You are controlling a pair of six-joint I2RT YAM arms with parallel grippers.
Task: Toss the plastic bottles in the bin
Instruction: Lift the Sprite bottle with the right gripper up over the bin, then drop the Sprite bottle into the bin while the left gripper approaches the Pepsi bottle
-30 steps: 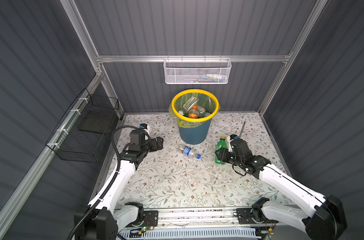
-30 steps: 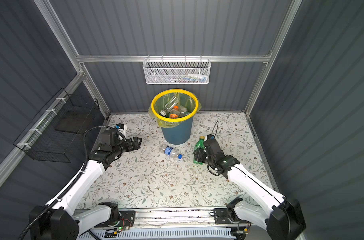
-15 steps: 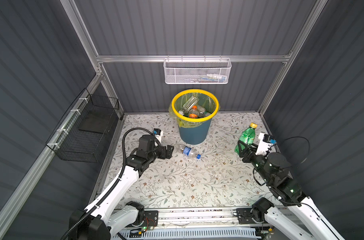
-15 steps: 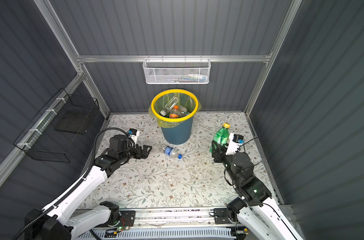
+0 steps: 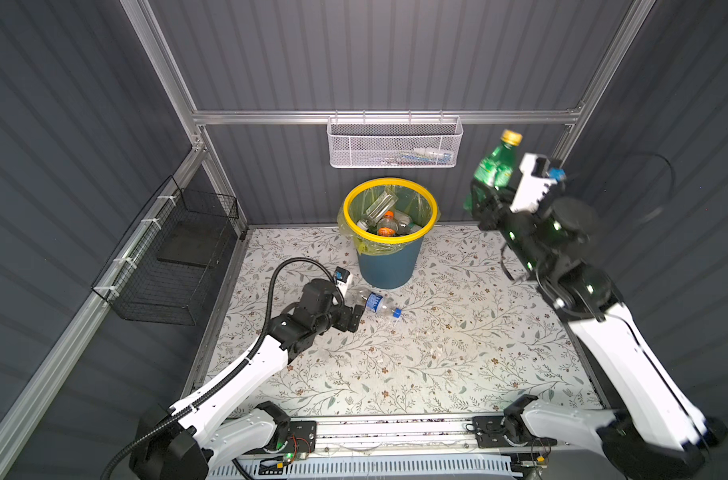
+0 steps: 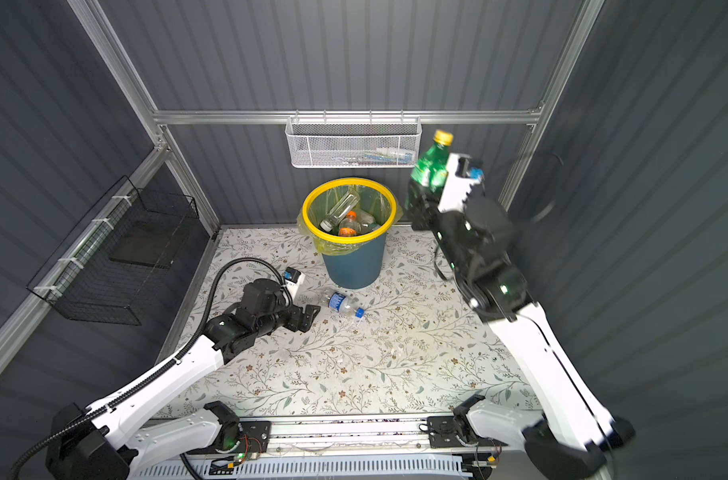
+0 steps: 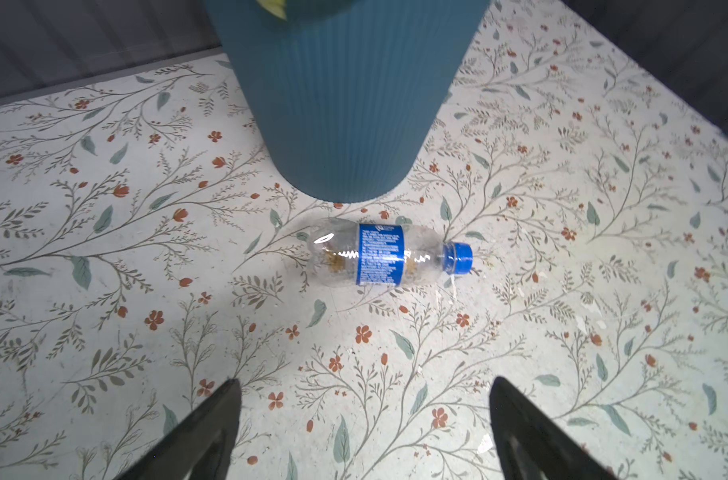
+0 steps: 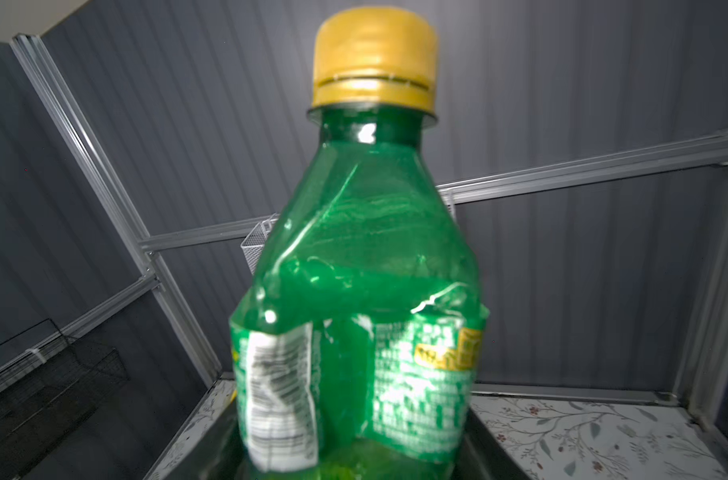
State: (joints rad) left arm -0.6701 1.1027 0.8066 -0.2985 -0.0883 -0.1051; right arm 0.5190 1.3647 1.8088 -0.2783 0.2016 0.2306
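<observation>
One clear bottle (image 7: 378,253) lies ahead of the spread left pincer (image 7: 364,384); right pincer (image 5: 481,201) pinches green bottle (image 5: 494,164).

a floral-patterned tabletop (image 5: 457,353) carries a dark-blue, yellow-rimmed bin (image 5: 389,266), upright near the back wall, and one clear bottle (image 5: 376,302) with blue label and cap, on its side just before it, not touching.

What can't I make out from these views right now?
Right pincer grip: green bottle fills the right wrist view; motion-blurred in both top views.
Bin depths: upper bottles cover them in both top views.
White basket contents: too small behind mesh, in both top views.
Bin rim: cut off by the left wrist view's edge.
</observation>
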